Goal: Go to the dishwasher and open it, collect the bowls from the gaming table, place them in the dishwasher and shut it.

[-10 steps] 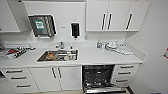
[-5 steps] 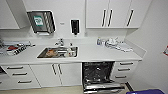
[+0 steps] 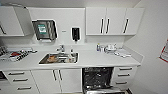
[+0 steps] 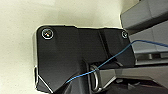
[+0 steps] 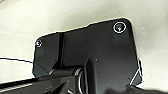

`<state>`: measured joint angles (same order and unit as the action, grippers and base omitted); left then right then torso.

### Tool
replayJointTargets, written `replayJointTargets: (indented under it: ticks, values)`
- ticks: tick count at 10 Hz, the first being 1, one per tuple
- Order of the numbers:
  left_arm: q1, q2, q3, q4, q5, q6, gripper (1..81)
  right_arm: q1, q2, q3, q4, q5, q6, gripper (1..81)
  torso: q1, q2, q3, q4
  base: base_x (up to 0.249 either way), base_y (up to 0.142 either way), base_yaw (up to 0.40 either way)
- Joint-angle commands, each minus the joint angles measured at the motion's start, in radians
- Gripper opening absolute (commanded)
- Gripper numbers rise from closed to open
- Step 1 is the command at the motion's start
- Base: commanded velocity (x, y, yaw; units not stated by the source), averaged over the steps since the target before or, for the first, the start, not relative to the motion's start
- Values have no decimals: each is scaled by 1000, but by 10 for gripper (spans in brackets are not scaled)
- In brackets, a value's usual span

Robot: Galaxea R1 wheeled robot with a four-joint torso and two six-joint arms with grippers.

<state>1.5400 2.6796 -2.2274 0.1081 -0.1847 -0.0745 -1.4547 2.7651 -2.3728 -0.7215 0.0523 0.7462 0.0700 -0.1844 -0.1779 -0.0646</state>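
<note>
The built-in dishwasher stands open under the long white table, right of the middle, its dark inside with wire racks showing and its door folded down toward the near side. To its left are white cabinet doors with dark bar handles; to its right, a stack of white drawers. A steel sink is set into the table on the left. White wall cabinets hang above. Whether either claw is apart or together cannot be told.
</note>
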Motion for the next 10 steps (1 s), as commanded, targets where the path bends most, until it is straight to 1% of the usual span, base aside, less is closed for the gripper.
replayJointTargets:
  ticks: [1, 3, 4, 6, 8, 9, 10]
  values:
    - [-27, -4, 0, 1, 48, 5, 811, 42, -17, -8, -7, -39, 1, 811, 0, 0, 0, 0, 0, 0, 0]
    - [-27, 43, -76, 1, 54, 5, 811, 39, 6, -37, -4, -40, 2, 811, 0, 0, 8, 0, 0, 0, 0]
    - [-27, 92, -161, -2, 59, 5, 811, 29, 32, -81, -7, -40, 2, 811, -1, 0, 7, 0, 0, 0, 0]
    - [-27, 158, -279, 1, 79, 5, 811, 21, 90, -158, -4, -46, 2, 811, -1, 0, 7, 0, 0, 0, 0]
    - [-27, 195, -336, 1, 79, 5, 811, -8, 129, -212, 14, -48, 5, 811, -1, 0, 7, 0, 0, 0, 0]
    - [-27, 200, -344, 1, 79, 5, 811, -19, 156, -258, 131, -46, -11, 811, -1, 0, 7, 0, 0, 0, 0]
    - [-25, 200, -344, 1, 79, 5, 811, -23, 182, -307, 249, -42, -97, 811, -1, 0, 7, 0, 0, 0, 0]
